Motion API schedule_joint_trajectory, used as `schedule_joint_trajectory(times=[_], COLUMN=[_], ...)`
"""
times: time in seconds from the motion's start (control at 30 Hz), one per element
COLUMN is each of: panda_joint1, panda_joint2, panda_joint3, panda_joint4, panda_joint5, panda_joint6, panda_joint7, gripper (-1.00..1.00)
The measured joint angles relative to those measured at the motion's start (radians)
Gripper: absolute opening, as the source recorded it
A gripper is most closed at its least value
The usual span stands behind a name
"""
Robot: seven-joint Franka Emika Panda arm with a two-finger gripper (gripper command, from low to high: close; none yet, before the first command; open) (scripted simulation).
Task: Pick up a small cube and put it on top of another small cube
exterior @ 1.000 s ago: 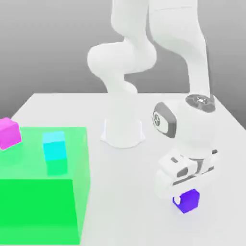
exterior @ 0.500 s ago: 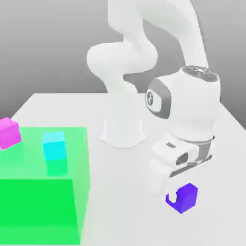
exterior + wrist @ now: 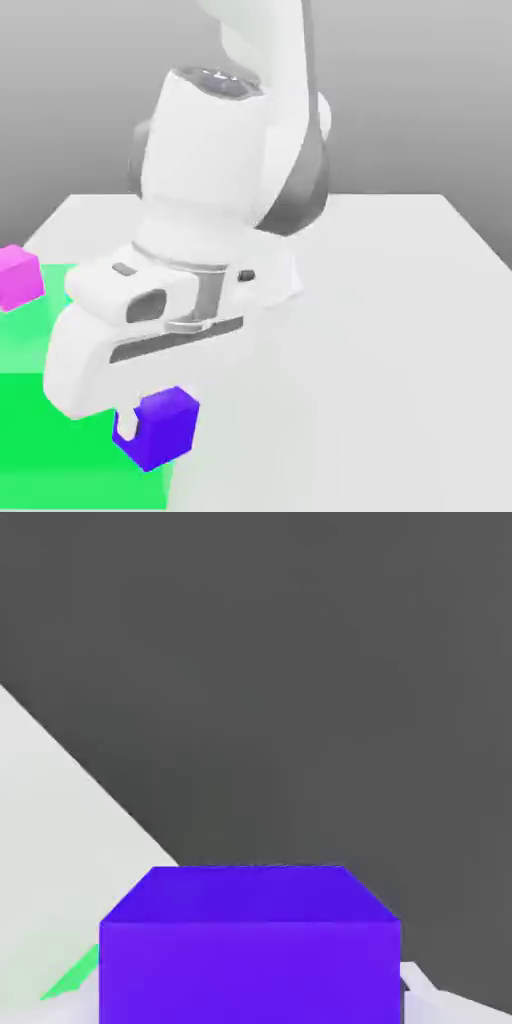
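1. Two things are running out of the exterior view at its left edge: the pink cube (image 3: pixel 18 278) and the green block (image 3: pixel 80 440).
2. The hand is covering part of the block's top and front, so its full outline is staying hard to make out.
3. The lower part of the arm (image 3: pixel 205 150) is hiding behind the wrist and hand, and its upper part is passing out of the exterior view at the top.
4. In the hand view, the purple cube (image 3: pixel 168 428) is running past the picture's edge, and a green sliver is peeking out beside it.
5. The arm is reaching toward the exterior view's left, its hand leaning slightly and its claw (image 3: pixel 152 426) pointing down.
6. The claw is clenching the purple cube; one pale fingertip (image 3: pixel 128 422) is lying against a side face, while the opposite one is hiding behind the cube in the exterior view.
7. The cube is hanging above the counter (image 3: pixel 390 350), overlapping the block in the exterior view; how far in front of the block it is hanging, I cannot tell.
8. The cube is showing plain, smooth, violet-blue faces with crisp edges, and it is sitting at an angle to the exterior view, one upright edge facing it.
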Motion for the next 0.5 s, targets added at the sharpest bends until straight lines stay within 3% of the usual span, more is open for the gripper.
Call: schedule_joint_trajectory(times=[0.2,0.3,0.5], panda_joint1=[-0.177,-0.297,-0.398], panda_joint2=[-0.062,-0.136,-0.175], panda_joint3=[-0.09,-0.151,-0.203], panda_joint4=[0.026,-0.018,-0.162], panda_joint5=[-0.091,-0.114,-0.054], panda_joint6=[-0.046,-0.074,-0.044], panda_joint7=[-0.202,-0.327,-0.441], gripper=[-1.0,-1.0,-1.0])
